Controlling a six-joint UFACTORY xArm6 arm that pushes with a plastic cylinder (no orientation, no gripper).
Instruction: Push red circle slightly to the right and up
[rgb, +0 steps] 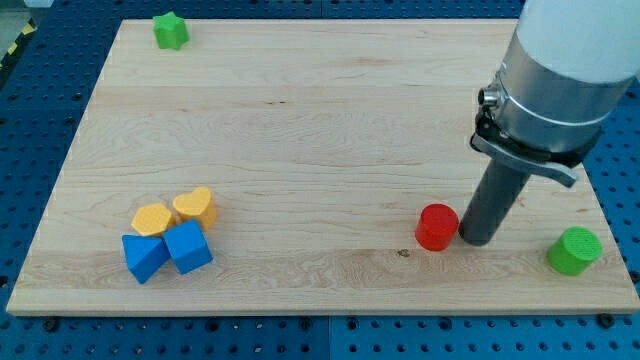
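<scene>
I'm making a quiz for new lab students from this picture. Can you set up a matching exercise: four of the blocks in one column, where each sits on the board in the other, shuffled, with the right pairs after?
Blocks
1. green star
2. red circle
3. green cylinder
4. blue blocks

Places
A. the view's bottom right corner
B. the view's bottom left, just below the two yellow blocks
C. the view's top left corner
D. just to the view's left of my tip

Pairs: 1-C, 2-D, 3-A, 4-B
</scene>
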